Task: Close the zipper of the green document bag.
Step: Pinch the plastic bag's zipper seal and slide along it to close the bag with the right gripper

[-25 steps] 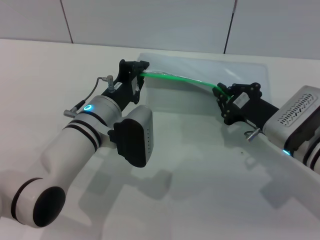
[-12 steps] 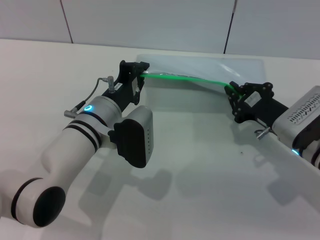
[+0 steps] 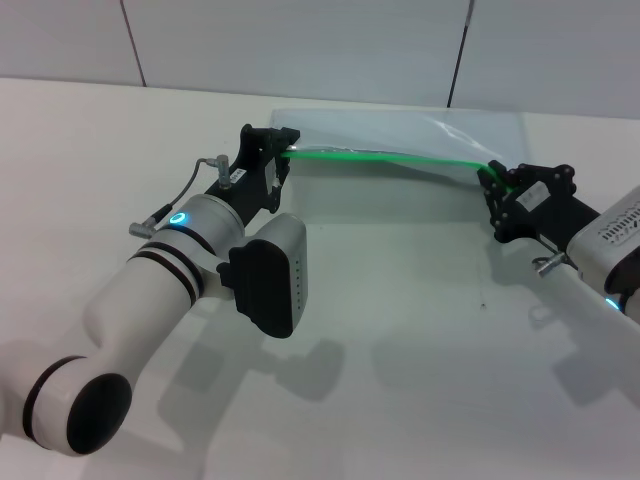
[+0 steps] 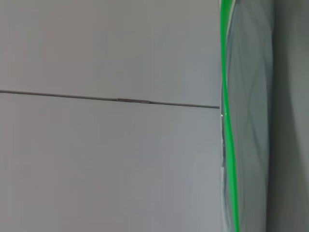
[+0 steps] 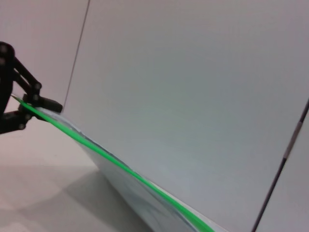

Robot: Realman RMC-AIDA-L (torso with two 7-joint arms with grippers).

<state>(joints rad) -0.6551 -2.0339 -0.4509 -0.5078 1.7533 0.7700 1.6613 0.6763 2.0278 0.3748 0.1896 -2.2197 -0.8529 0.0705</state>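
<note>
The green document bag (image 3: 400, 132) is a translucent pouch lying at the far side of the table, its near edge lifted. The bright green zipper (image 3: 385, 156) runs along that edge, stretched taut between both grippers. My left gripper (image 3: 281, 151) is shut on the strip's left end. My right gripper (image 3: 494, 179) is shut on the zipper near its right end. The left wrist view shows the zipper (image 4: 227, 125) beside the bag (image 4: 251, 121). The right wrist view shows the zipper (image 5: 111, 159) leading to the left gripper (image 5: 19, 104).
The white table (image 3: 400, 330) spreads in front of the bag. A pale panelled wall (image 3: 300, 50) with dark seams rises right behind the bag. My left forearm (image 3: 190, 260) lies across the near left of the table.
My right gripper has slid to the right along the zipper, from past mid-strip to near the bag's right end. The strip is now straighter. The left gripper has held still.
</note>
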